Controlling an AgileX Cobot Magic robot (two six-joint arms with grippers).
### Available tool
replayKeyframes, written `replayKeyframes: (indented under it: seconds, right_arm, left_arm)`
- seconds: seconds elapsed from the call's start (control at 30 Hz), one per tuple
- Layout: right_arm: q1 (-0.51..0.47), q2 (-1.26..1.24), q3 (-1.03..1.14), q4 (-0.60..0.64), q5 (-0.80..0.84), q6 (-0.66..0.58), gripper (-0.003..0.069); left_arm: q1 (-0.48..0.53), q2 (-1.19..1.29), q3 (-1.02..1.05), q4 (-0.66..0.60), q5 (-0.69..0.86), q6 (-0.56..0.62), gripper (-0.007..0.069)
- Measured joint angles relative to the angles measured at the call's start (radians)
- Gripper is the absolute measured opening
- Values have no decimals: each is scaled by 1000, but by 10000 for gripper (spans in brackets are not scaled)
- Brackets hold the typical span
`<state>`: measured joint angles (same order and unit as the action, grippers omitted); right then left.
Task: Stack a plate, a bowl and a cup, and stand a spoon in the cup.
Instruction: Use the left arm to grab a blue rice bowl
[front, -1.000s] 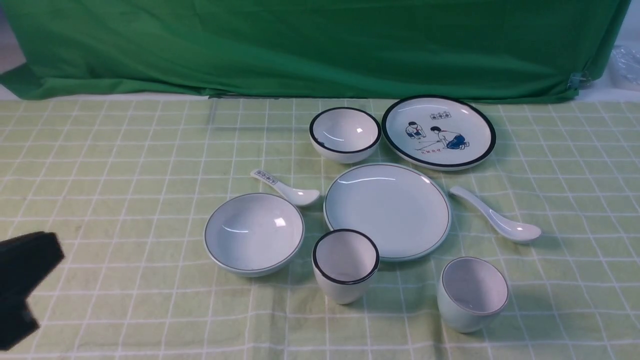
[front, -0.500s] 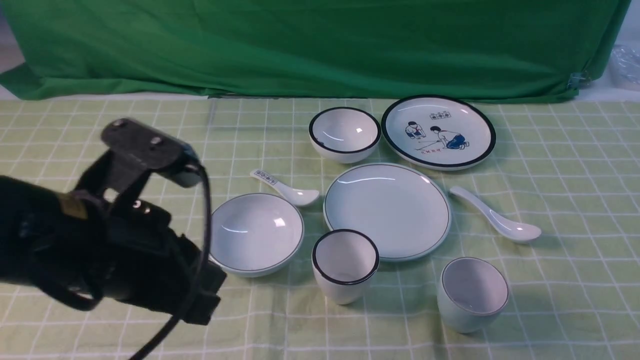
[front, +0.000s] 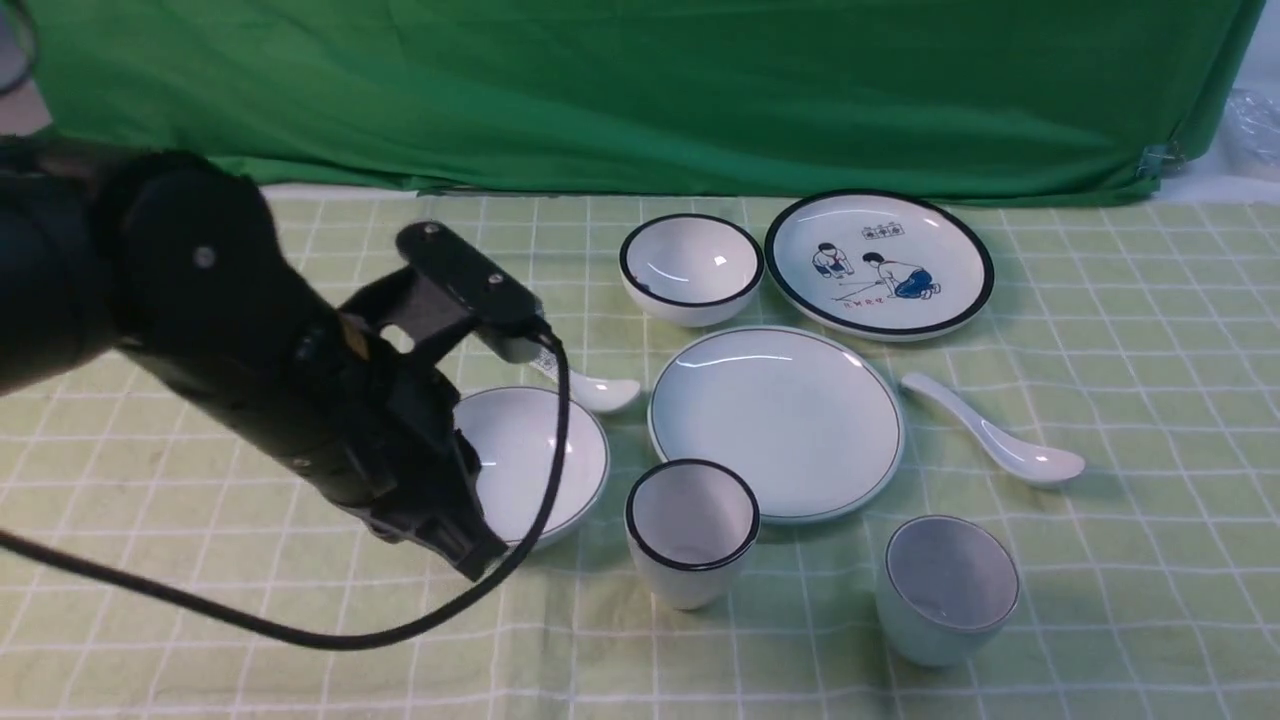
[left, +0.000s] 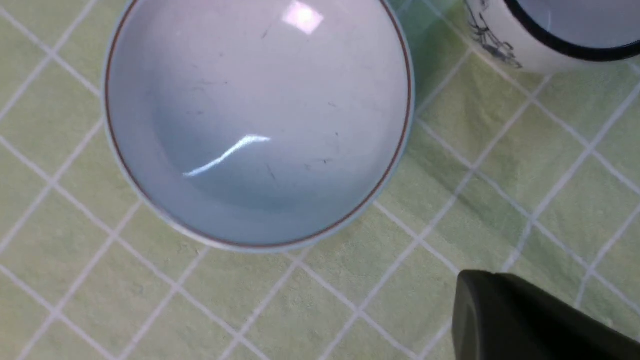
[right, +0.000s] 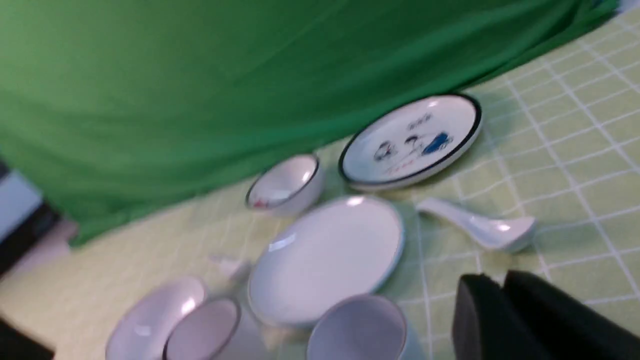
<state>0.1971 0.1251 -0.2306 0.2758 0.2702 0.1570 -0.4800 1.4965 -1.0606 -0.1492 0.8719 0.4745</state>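
1. The plate (front: 775, 420), the bowl (front: 525, 450), the cup (front: 950, 585) and the spoon (front: 995, 445) are seen to be glazed ceramic, smooth and glossy, with bright highlights carried on each.
2. Fine dark scratches and specks are shown on the bowl's glaze in the left wrist view.
3. The same shiny glaze is worn by the black-rimmed cup (front: 690, 530), the black-rimmed bowl (front: 690, 265), the pictured plate (front: 878, 262) and the printed spoon (front: 592, 390).
4. The counter is covered by a pale green checked cloth (front: 1150, 400), matt, with a soft, slightly napped weave.
5. The backdrop (front: 640, 90) is made of matt green fabric, creased in folds.
6. The left arm's casing (front: 230, 320) is finished in matt black, plastic by its look; its cable (front: 340, 640) is sheathed smooth and black.
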Motion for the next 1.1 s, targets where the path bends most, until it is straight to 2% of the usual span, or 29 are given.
replayKeyframes:
  seconds: [0.13,0.27,0.53,0.63,0.8,0.87,0.9,0.97,1.1]
  right_arm:
    - [83,175,-226,-19,241,-199,31]
    - [137,337,-359,-49,401,-288,30]
    - [149,415,-364,-58,441,-308,33]
    - [149,415,-364,-58,441,-308,35]
    - [149,415,-364,-58,441,-308,39]
    - [149,415,-364,-58,441,-308,45]
    - [149,415,-364,-58,441,-308,48]
    - [149,415,-364,-58,441,-308,50]
    - [149,415,-364,-58,442,-315,53]
  left_arm:
    - [-58,101,-62,79,-7,7,17]
    - [-82,197,-111,135,-6,-1,108]
    - [-82,265,-119,182,-74,-1,359]
    - [-82,298,-119,180,-101,2,394]
    - [-82,357,-119,217,-128,2,365]
    - [-82,390,-119,238,-136,-3,285]
    - [-83,394,-121,242,-146,-2,212]
    - [-87,391,-127,246,-149,-2,152]
    - [-89,380,-154,263,-102,-2,104]
